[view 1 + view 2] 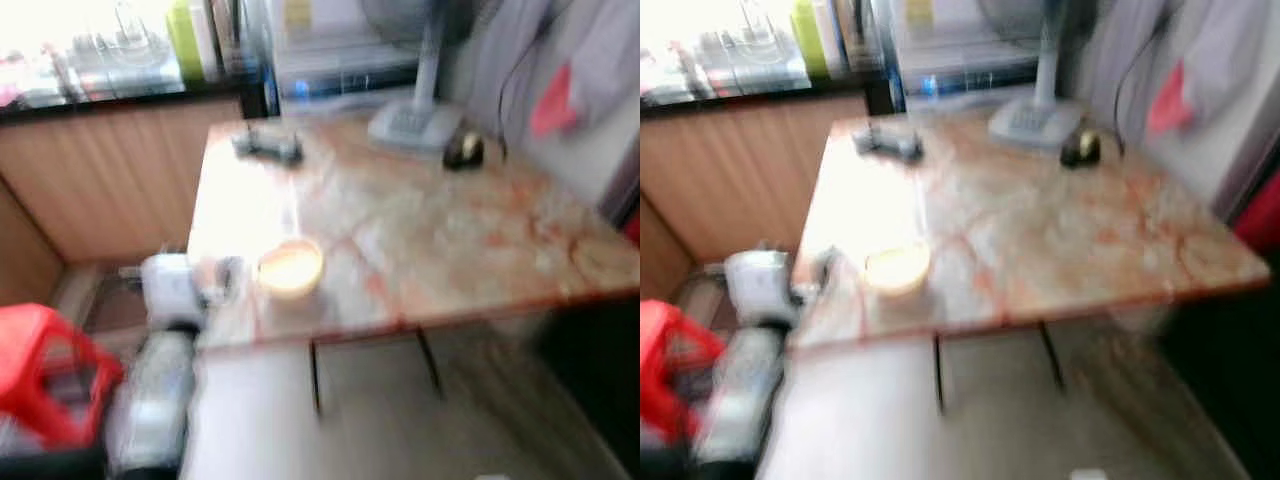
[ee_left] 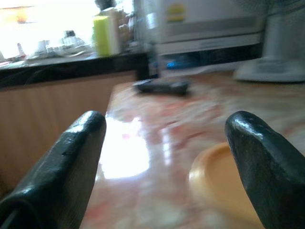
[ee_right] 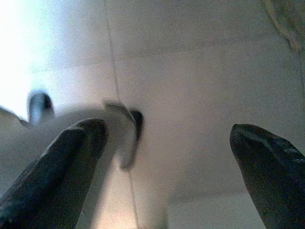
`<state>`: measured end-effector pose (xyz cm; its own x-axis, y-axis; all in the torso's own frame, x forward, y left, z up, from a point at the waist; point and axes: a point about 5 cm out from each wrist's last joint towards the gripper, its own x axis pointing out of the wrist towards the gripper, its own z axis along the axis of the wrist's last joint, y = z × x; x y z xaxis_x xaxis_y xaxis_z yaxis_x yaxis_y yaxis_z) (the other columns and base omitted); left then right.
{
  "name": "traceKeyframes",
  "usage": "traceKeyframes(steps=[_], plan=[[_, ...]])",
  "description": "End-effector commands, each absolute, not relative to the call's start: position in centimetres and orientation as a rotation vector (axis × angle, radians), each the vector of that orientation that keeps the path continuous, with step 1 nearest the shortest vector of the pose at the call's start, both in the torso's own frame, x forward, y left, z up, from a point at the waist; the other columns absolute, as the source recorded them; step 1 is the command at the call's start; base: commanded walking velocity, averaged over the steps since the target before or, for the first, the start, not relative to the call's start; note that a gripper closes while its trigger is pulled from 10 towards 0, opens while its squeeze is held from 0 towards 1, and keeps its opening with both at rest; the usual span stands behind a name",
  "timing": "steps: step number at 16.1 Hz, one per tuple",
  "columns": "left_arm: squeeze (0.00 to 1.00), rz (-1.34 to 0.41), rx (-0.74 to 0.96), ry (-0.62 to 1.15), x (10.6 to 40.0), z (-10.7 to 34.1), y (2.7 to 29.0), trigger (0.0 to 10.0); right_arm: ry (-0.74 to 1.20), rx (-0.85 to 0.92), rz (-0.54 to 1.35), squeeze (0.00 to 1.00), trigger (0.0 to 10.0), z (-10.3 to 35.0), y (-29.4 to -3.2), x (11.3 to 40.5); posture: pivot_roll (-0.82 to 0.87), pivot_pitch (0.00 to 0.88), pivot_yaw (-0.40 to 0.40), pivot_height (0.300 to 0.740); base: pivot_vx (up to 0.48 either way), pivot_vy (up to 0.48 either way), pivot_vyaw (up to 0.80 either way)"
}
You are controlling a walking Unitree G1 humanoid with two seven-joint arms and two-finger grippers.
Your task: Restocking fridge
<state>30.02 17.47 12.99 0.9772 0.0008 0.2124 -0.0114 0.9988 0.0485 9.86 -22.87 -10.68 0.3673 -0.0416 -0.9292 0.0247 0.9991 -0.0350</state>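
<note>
Left pincer point(image 2: 164, 167) released beside a yellow bowl point(image 1: 290, 267) on marble surface point(image 1: 450, 240); bowl looks light, rigid; grip its rim.

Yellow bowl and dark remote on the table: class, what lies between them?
Nothing: between the yellow bowl and the dark remote is bare, shiny table, seen in both eye views.

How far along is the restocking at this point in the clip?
Early. Nothing looks stocked yet: the yellow container sits on the marble table near its front edge. In hand: the left gripper, fingers open, is level with the table and aimed at the container. The right gripper hangs open over the floor. Left: grasping it and carrying it to the fridge.
</note>
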Motion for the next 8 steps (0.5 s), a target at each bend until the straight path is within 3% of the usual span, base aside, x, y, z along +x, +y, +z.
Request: traceKeyframes(steps=[1, 6, 8], plan=[[0.00, 0.029, 0.066, -0.229, 30.1, 13.6, 18.5, 10.0, 1.161, -0.007, -0.023, 0.00, 10.0, -10.5, -22.2, 11.1, 0.02, 0.000, -0.003, 0.740, 0.311, 0.000, 0.00], [0.00, 0.013, 0.050, -0.205, 29.8, 13.1, 17.8, 10.0, 1.162, -0.008, -0.017, 0.00, 10.0, -10.5, -22.2, 11.1, 0.03, 0.000, -0.013, 0.740, 0.298, 0.000, 0.00], [0.00, -0.012, 0.048, -0.175, 29.3, 12.0, 17.7, 10.0, 1.165, -0.013, -0.009, 0.00, 10.0, -10.5, -22.2, 11.1, 0.03, 0.000, -0.010, 0.740, 0.000, 0.000, 0.00]])
